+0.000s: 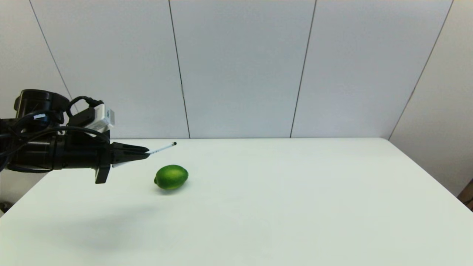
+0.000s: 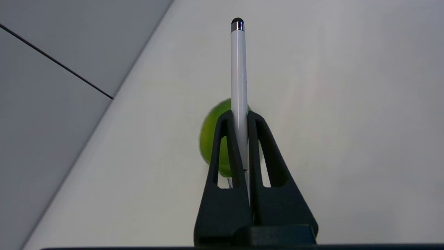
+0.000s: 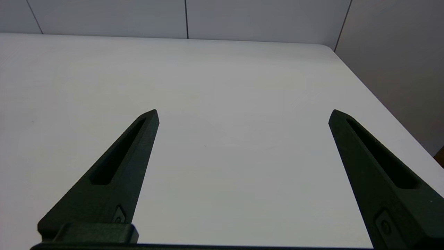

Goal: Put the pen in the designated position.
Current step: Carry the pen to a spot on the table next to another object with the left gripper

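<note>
**Pen held aloft in the left pincer, ready to be set down**

The pen is off the table, clamped between the fingers of the left pincer at the table's far left, above and just behind the lime. In the left wrist view the two black fingers press on the barrel from either side, gripping around the middle of the barrel, so about half of the pen juts forward past the fingertips with its black tip leading. The lime shows beneath and behind the fingers there.

No outline or marker shows on the white surface, so the target looks to be a bare patch of table; which patch cannot be told from here.

To do this step well, I would judge:
- Carry the pen clear of the lime, since the long free end could knock it and set it rolling.
- Lower until the barrel lies nearly flat and close to the surface before letting go; a round barrel dropped from height will likely roll off its spot.
- Part the fingers slowly, then lift straight away so they do not drag the pen.

The right pincer hangs idle over the table's right side with its fingers spread wide and nothing between them.
</note>
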